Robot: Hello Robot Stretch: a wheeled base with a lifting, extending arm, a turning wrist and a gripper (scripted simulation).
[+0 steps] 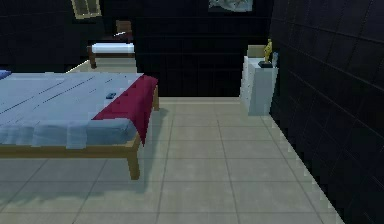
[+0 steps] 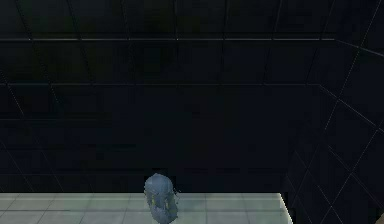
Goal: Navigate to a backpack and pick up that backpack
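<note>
On the tiled floor (image 2: 70, 208) sits a blue-grey bundle (image 2: 160, 197).

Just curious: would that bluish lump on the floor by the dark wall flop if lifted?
The bluish lump looks rounded and slumped, so probably soft and likely to sag. It stands upright on the floor, so a push may tip it.

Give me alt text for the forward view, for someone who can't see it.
A bed with a blue cover and a red blanket stands at the left on a pale tiled floor. A white cabinet stands against the dark wall at the right, with a small yellow thing on top.
</note>
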